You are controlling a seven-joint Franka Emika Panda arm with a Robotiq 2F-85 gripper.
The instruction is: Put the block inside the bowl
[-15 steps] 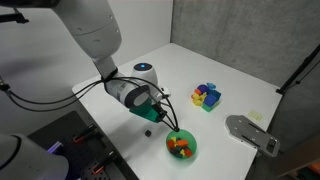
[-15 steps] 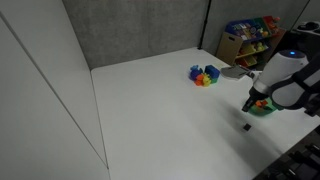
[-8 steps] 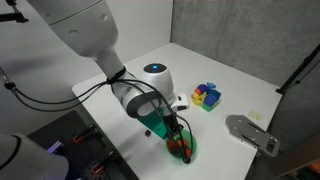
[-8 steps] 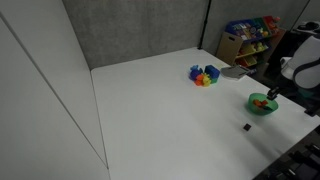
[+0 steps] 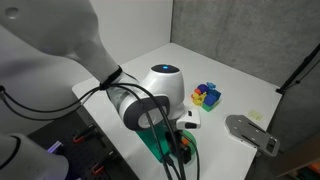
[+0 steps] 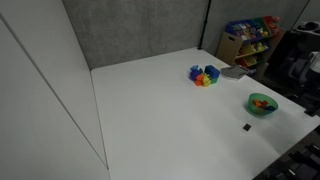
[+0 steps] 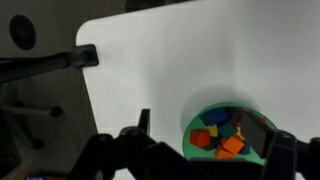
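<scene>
The block [image 6: 246, 127], a tiny dark cube, lies on the white table just in front of the green bowl [image 6: 262, 103], apart from it. In the wrist view, my gripper [image 7: 204, 134] hangs above the bowl [image 7: 225, 137]. Its jaws stand wide apart on either side of the bowl and hold nothing. Orange, blue and yellow pieces fill the bowl. In an exterior view the arm [image 5: 150, 100] covers most of the bowl [image 5: 160, 146] and hides the block.
A cluster of bright blocks [image 6: 205, 75] [image 5: 207, 96] sits further back on the table. A flat grey metal plate [image 5: 250, 132] lies near the table's edge. The table edge [image 7: 85, 90] shows in the wrist view. Shelves with toys [image 6: 250, 40] stand beyond the table.
The arm swung over the bowl and now blocks it in one exterior view; in the other it moved off towards the frame edge. The jaws opened. The dark cube has not moved.
</scene>
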